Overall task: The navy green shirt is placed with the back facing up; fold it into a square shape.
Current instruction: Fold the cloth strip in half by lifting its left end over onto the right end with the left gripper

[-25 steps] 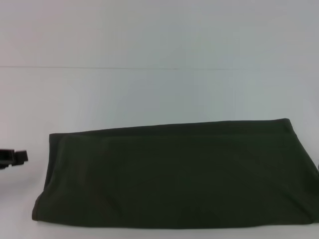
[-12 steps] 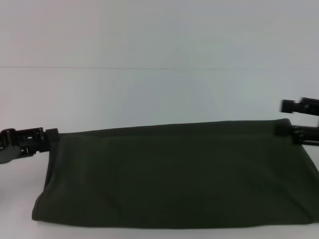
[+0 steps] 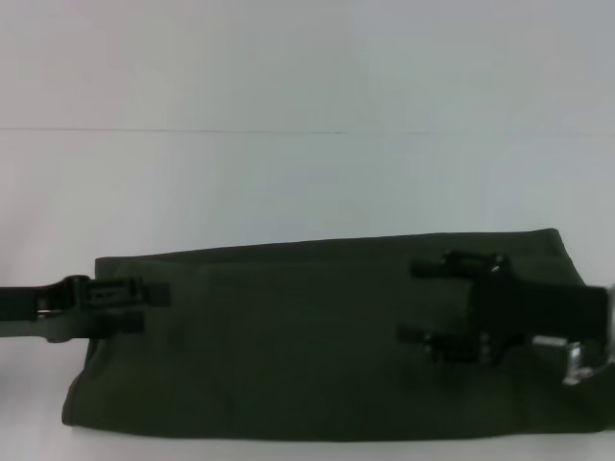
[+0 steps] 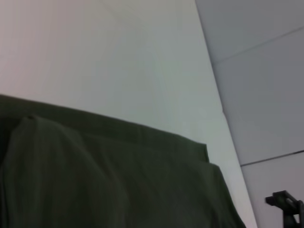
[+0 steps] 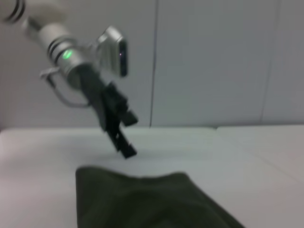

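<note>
The navy green shirt (image 3: 327,336) lies on the white table as a long dark olive band, plain side up, with no letters showing. My left gripper (image 3: 154,305) is open and hovers over the shirt's left end. My right gripper (image 3: 413,302) is open, its fingers spread wide over the right half of the shirt. The shirt also shows in the left wrist view (image 4: 118,180) and in the right wrist view (image 5: 142,199). The right wrist view shows the left gripper (image 5: 129,135) just above the cloth's far edge. The left wrist view shows the right gripper (image 4: 287,205) far off.
The white table (image 3: 307,182) stretches behind the shirt to a pale wall (image 3: 307,58). The shirt's near edge lies close to the table's front. Nothing else stands on the table.
Both grippers have come in from the sides over the shirt: the left from the left edge onto its left end, the right from the right edge well over its right half. The shirt has not moved.
</note>
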